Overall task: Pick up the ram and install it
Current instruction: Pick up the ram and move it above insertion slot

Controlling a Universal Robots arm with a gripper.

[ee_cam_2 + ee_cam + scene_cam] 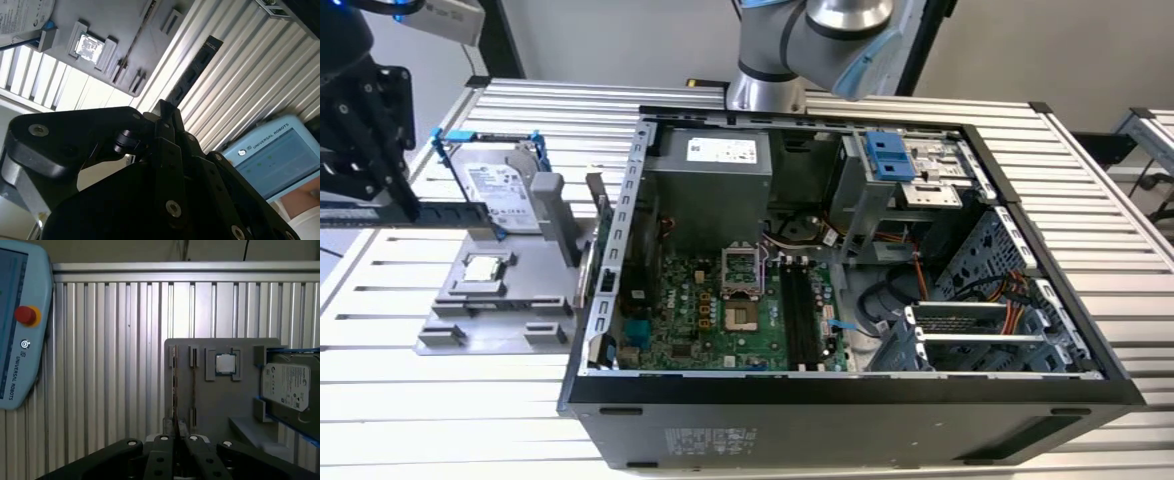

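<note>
The gripper [176, 436] has its jaws pressed together on the ram [195, 67], pinching its flat faces so that the stick juts out from the grip over the slatted table [110, 365]. In the first wrist view the ram shows edge-on, as a thin line running along one edge of the grey fixture [220, 405] (the processor [226, 364] and the hard drive [286, 385] sit in that fixture). In the exterior view the dark level bar at the picture's left is probably the same stick, held above the fixture, though the frame cuts it off. The memory slots [798, 315] lie well apart toward the exterior view's right, inside the open case [854, 420]. Their length runs crosswise to the ram's long axis as held.
</note>
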